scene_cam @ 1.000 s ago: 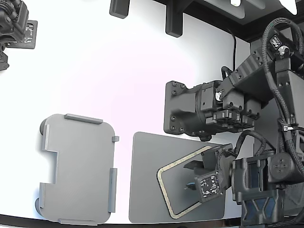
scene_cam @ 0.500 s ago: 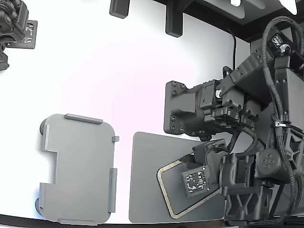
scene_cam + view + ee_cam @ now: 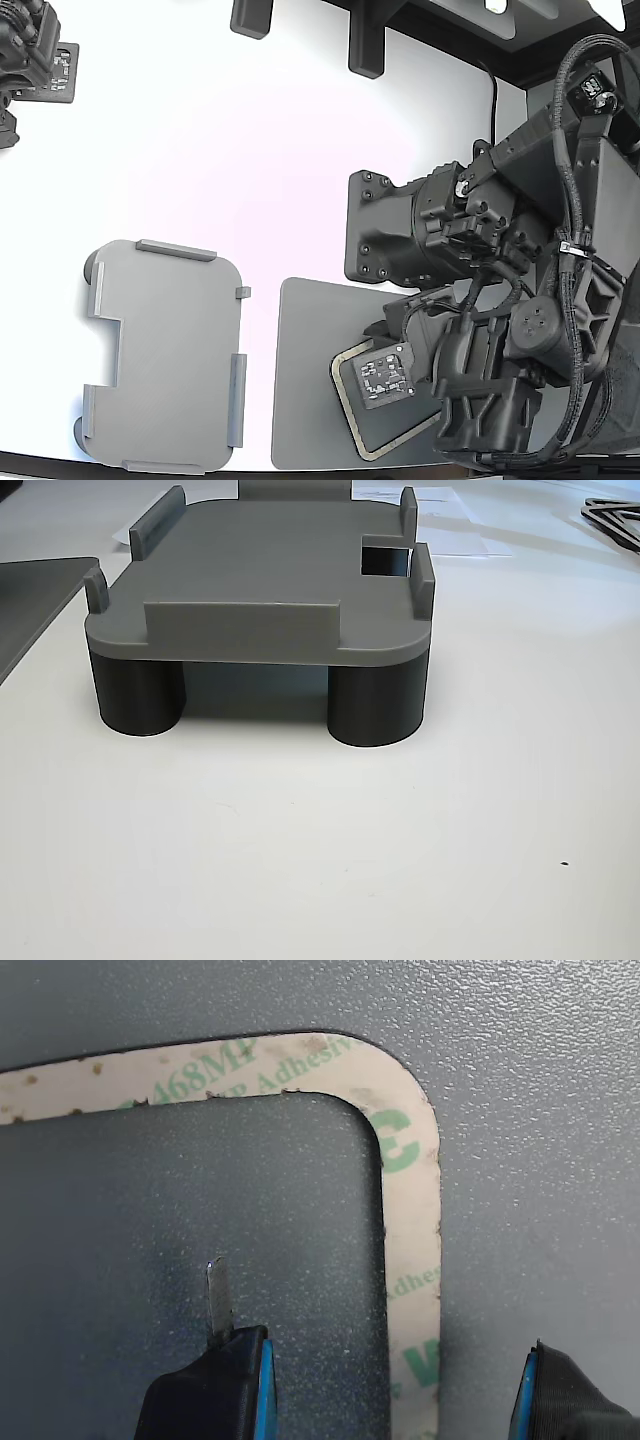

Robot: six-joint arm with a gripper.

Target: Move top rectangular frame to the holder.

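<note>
The claw (image 3: 390, 1380) gapes wide, gripping nothing, astride one side of the top rectangular frame (image 3: 412, 1170) — thin, floppy (adhesive-backed, likely) — so pinch that strip gently.

A bright white surface (image 3: 250, 150) fills the exterior view (glare washes its middle), with dark brackets (image 3: 365, 40) along the upper edge.

Black arm (image 3: 520, 300), braided cables, blue-edged claw (image 3: 390, 1385)

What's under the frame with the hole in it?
A dark grey mat lies under the frame and shows through its hole. The arm hides part of both in the exterior view.
</note>
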